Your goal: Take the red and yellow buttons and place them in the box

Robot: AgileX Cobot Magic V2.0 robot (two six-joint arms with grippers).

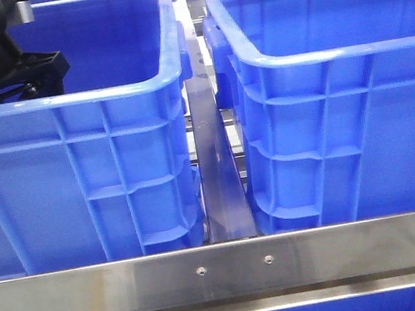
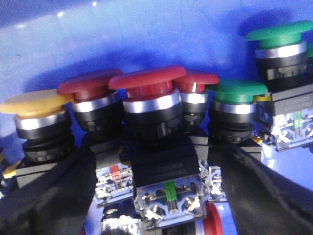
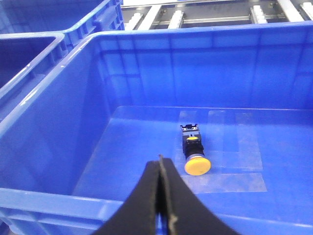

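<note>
I see the left gripper (image 2: 161,196) open, its fingers (image 2: 44,196) flanking a red button (image 2: 146,95). Right gripper (image 3: 160,196) closed, empty; yellow button (image 3: 195,155) just beyond its fingertips.

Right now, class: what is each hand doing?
Left hand: open around a red button, not clamped.
Right hand: closed, holding nothing.
</note>
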